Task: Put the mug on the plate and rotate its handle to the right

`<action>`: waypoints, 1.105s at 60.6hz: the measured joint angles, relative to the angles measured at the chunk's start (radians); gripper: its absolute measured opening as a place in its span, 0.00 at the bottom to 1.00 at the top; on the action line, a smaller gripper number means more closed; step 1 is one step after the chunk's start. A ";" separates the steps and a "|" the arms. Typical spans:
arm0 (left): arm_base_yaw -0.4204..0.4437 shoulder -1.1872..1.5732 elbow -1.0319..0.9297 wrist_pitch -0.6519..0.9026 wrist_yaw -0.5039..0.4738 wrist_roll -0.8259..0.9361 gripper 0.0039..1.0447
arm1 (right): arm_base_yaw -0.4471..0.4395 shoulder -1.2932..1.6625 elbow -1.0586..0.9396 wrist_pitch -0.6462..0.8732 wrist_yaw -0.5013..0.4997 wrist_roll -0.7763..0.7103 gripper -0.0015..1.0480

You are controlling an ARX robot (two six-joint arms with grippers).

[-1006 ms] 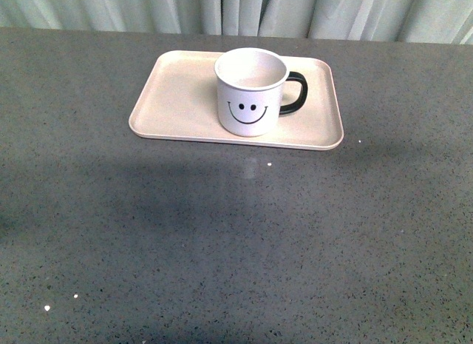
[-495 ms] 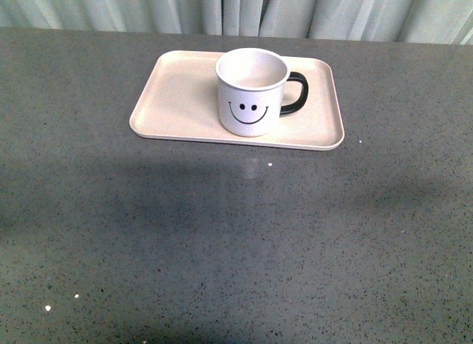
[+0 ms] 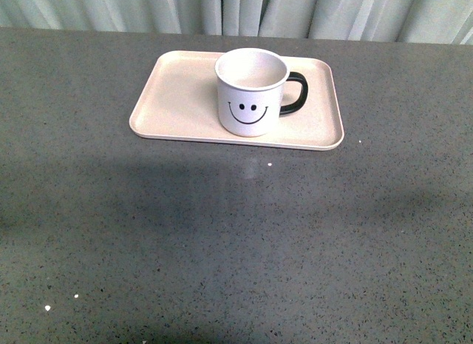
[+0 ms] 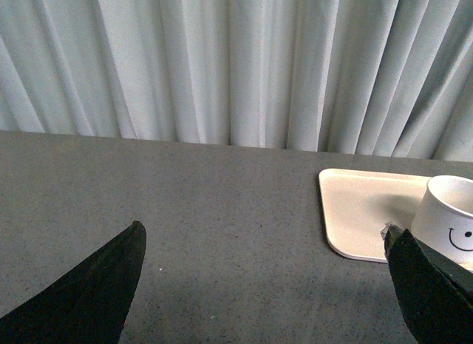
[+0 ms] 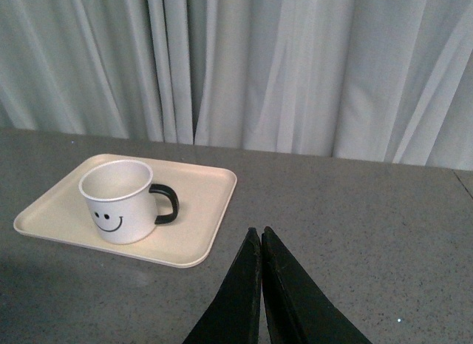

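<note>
The white mug (image 3: 251,92) with a black smiley face stands upright on the pale pink-beige plate (image 3: 177,100), a little right of the plate's middle. Its black handle (image 3: 294,92) points to the right. Neither arm shows in the front view. In the left wrist view my left gripper (image 4: 264,237) is open over bare table, with the plate (image 4: 362,211) and mug (image 4: 449,218) off to one side. In the right wrist view my right gripper (image 5: 259,231) is shut on nothing, apart from the plate (image 5: 199,211) and the mug (image 5: 118,200).
The plate lies near the far edge of a grey speckled table (image 3: 236,240). Pale curtains (image 3: 236,11) hang behind the table. A few small white specks (image 3: 47,308) lie near the front left.
</note>
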 joint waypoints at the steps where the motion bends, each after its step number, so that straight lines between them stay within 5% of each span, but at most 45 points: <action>1: 0.000 0.000 0.000 0.000 0.000 0.000 0.91 | 0.000 -0.011 0.000 -0.010 0.000 0.000 0.02; 67: 0.000 0.000 0.000 0.000 0.000 0.000 0.91 | 0.000 -0.467 0.000 -0.465 0.000 0.000 0.02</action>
